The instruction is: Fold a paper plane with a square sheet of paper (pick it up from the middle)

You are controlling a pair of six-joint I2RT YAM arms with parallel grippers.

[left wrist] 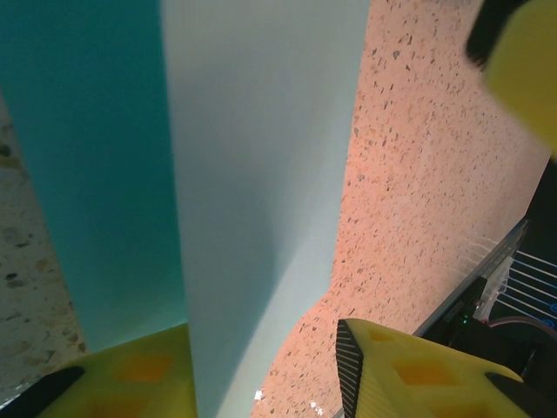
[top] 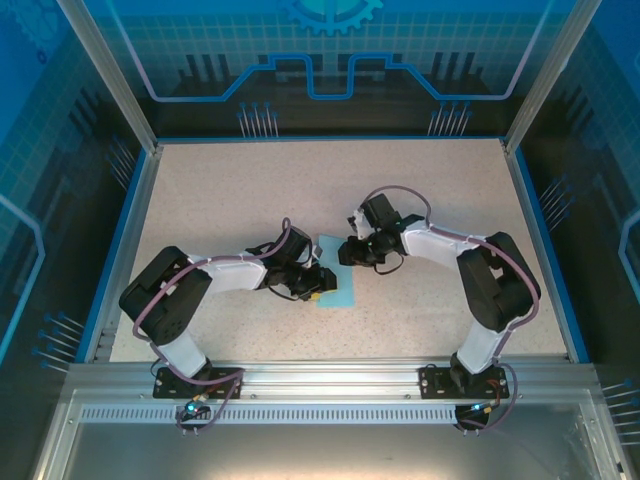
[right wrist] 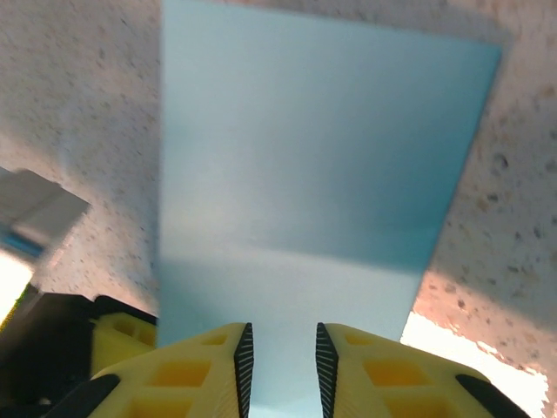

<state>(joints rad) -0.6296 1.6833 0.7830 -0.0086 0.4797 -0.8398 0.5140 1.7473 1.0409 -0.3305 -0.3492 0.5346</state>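
1. One square sheet of paper (top: pixel 338 293) on the table (top: pixel 250 190), mid-field.
2. One left gripper (left wrist: pixel 261 335): fingers apart, raised flap of sheet between.
3. One right gripper (right wrist: pixel 278 335): fingers narrowly apart, over the sheet's face.

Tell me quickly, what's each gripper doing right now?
Left gripper: open, jaws apart astride a raised fold of the square sheet of paper.
Right gripper: narrow gap over the sheet; whether it pinches cannot be told.
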